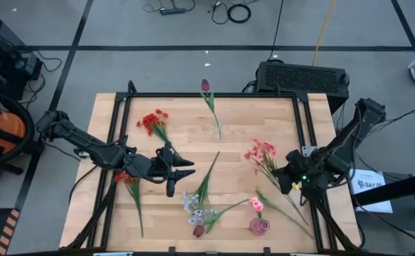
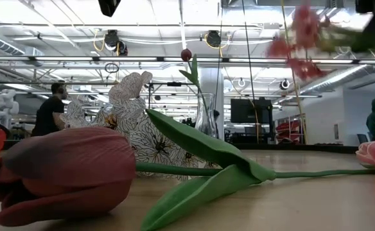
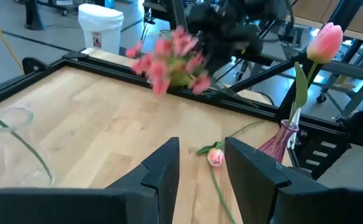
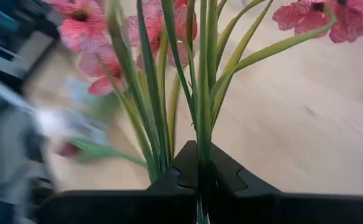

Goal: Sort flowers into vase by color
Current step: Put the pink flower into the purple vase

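the landmark here is the clear glass vase [image 1: 218, 128] standing in the back middle of the wooden table [image 1: 186, 153], a dark maroon tulip [image 1: 206, 86] already upright in it.

starting far left of the vase: a red cluster [image 1: 153, 121] lies flat on the boards, and nearer the front a second red sprig [image 1: 126, 178] rests with its stem running toward the front rail. the left gripper [image 1: 185, 168] hovers left and forward of the vase, fingers [image 3: 163, 169] spread apart with nothing between them, only bare wood in the gap.

straight in front of the vase, a green leafy stem [image 1: 207, 178] lies diagonally, then a pale white-grey spray [image 1: 193, 205] and a maroon tulip head [image 1: 198, 230] crowd the front edge. open boards sit between the vase and the left gripper, room enough there.

right of the vase: the right gripper [image 1: 287, 178] is clenched tight on the stems of the pink blossoms [image 1: 261, 151], the bunch lifted off the table, blooms pointing back toward the vase. forward of that, a small purple vase [image 1: 259, 226] holds one pink tulip [image 1: 256, 204], and a loose pink bud [image 3: 215, 157] with its long stem lies just beside it. the black frame rail [image 1: 305, 124] hems in the right edge.
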### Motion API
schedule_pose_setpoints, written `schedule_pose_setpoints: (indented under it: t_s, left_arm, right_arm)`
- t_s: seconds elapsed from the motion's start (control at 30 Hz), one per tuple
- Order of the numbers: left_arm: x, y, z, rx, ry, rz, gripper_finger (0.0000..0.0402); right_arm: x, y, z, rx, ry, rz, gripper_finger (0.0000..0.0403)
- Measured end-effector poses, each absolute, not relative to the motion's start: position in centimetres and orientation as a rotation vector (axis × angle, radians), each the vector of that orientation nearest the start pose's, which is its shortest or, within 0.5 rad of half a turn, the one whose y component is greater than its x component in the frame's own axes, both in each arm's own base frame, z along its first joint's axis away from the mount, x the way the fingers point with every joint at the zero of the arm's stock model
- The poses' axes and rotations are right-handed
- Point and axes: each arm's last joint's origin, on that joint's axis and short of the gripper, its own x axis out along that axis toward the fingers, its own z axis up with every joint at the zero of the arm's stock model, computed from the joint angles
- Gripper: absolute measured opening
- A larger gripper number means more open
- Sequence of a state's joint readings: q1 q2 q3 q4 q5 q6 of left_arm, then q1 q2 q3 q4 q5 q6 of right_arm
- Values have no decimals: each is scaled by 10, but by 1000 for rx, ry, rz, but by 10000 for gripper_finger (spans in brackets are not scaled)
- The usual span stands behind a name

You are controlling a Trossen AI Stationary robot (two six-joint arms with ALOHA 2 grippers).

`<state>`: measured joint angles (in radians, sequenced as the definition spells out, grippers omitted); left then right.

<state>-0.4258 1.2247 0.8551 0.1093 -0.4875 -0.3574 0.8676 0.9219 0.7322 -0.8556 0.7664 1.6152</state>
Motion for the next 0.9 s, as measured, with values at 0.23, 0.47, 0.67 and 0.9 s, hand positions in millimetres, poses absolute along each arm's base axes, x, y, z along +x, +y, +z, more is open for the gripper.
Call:
schedule_pose_setpoints:
  t_s: [0.23,0.47,0.67,0.9]
  left_arm:
    - [252,-99,295,-242,219,102,134]
    - [252,-100,295,-243,219,102,134]
    - [252,-100,295,-243,218,102,134]
    - [252,-99,295,-241,214,117,134]
  right_arm:
    - [105,111,283,726,215,-307,0]
    - [91,131,326,565,-11,-174,0]
    - [87,148,352,390,-86,-122,0]
    - [101,183,344,340,-124,-79,0]
